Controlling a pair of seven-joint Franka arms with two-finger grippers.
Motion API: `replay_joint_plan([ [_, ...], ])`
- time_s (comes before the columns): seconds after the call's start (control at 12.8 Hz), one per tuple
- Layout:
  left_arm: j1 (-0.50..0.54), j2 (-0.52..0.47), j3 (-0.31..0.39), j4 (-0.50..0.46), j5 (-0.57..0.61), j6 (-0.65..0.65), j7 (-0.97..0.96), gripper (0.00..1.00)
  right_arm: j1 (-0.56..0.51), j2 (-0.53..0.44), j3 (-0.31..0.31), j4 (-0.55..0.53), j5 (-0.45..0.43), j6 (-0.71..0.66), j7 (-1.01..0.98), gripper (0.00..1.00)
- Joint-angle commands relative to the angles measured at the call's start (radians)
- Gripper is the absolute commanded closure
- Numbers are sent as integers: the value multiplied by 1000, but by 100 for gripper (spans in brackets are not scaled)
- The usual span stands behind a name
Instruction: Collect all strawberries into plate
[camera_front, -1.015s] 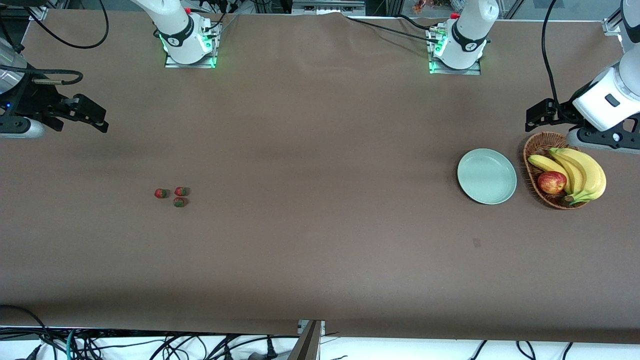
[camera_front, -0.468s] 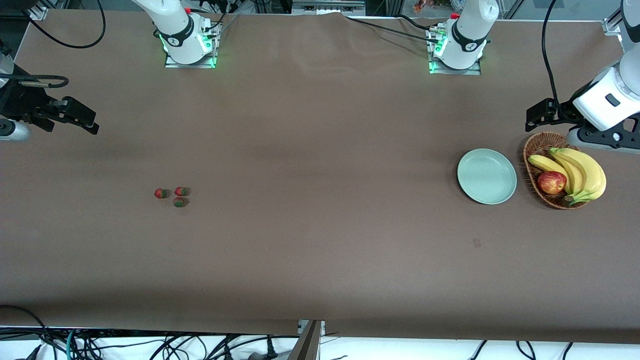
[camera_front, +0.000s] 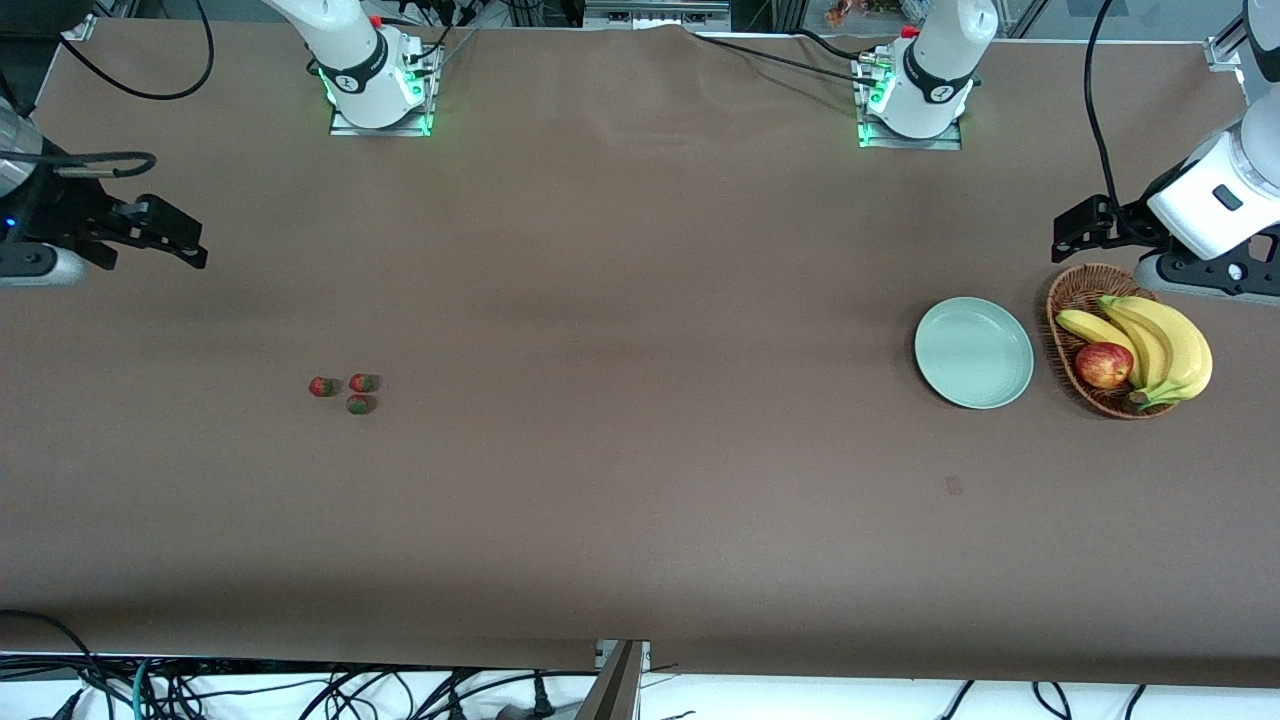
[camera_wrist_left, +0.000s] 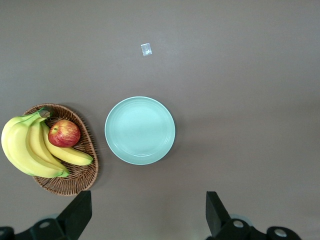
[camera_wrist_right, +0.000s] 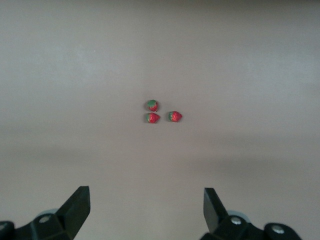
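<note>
Three small red strawberries (camera_front: 321, 386) (camera_front: 363, 383) (camera_front: 359, 404) lie close together on the brown table toward the right arm's end. In the right wrist view the strawberries (camera_wrist_right: 152, 105) (camera_wrist_right: 152, 118) (camera_wrist_right: 174, 116) lie apart from the fingers. The pale mint-green plate (camera_front: 973, 352) sits with nothing on it toward the left arm's end, and the plate (camera_wrist_left: 140, 130) shows whole in the left wrist view. My right gripper (camera_front: 190, 245) (camera_wrist_right: 146, 195) hangs open over bare table at its end. My left gripper (camera_front: 1062, 240) (camera_wrist_left: 147, 200) hangs open over the table by the basket, holding nothing.
A brown wicker basket (camera_front: 1075, 290) (camera_wrist_left: 70, 182) stands beside the plate, holding yellow bananas (camera_front: 1160, 345) (camera_wrist_left: 25, 150) and a red apple (camera_front: 1103, 365) (camera_wrist_left: 64, 133). A small scrap (camera_front: 953, 486) (camera_wrist_left: 146, 49) lies on the table nearer to the front camera than the plate.
My right gripper swung a little toward the table's end and came back to nearly where it was. The left arm, the strawberries and the plate have not moved.
</note>
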Motion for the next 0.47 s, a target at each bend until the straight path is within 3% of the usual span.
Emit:
replay_joint_plan([
  [0.0, -4, -18, 4, -6, -5, -1, 6, 0, -2, 76, 10, 0, -1, -6, -32, 0],
  [0.16, -4, -18, 4, -6, -5, -1, 6, 0, 12, 169, 15, -7, 5, 33, -32, 0],
  [0.39, -5, -18, 4, -6, -5, -1, 6, 0, 6, 267, 15, -151, 10, 308, -84, 0],
])
